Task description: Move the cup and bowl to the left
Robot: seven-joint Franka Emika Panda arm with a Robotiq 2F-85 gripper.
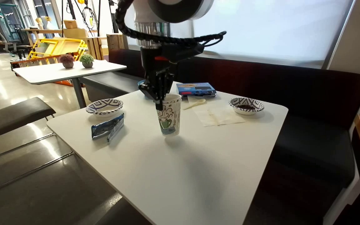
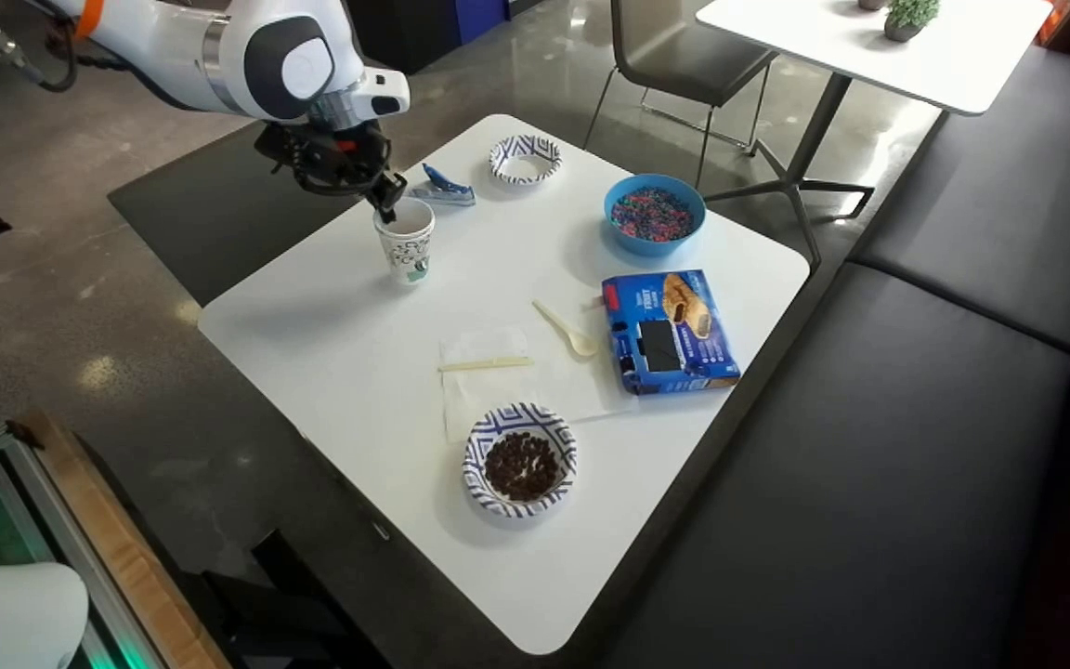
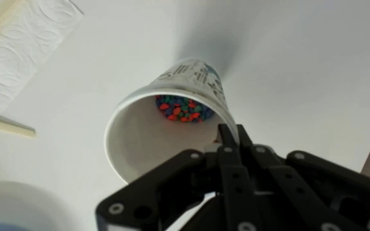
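One cup held by its rim, one bowl to follow

The gripper has its fingers set narrow, pinching the paper wall with one inside the cup and one outside. Coloured bits lie at the bottom, so the carry should be slow, low and level; held on one side only, the cup would probably tip or buckle if hurried. Whether its base touches the table is hard to tell. Setting it down well means landing that base flat before the fingers part, then lifting straight up so the inner one does not snag the rim. Near the cup lie a blue wrapper and, beyond it, a patterned dish, both worth skirting. Farther off, well apart from the gripper, sits the blue bowl with similar bits inside, likely next.
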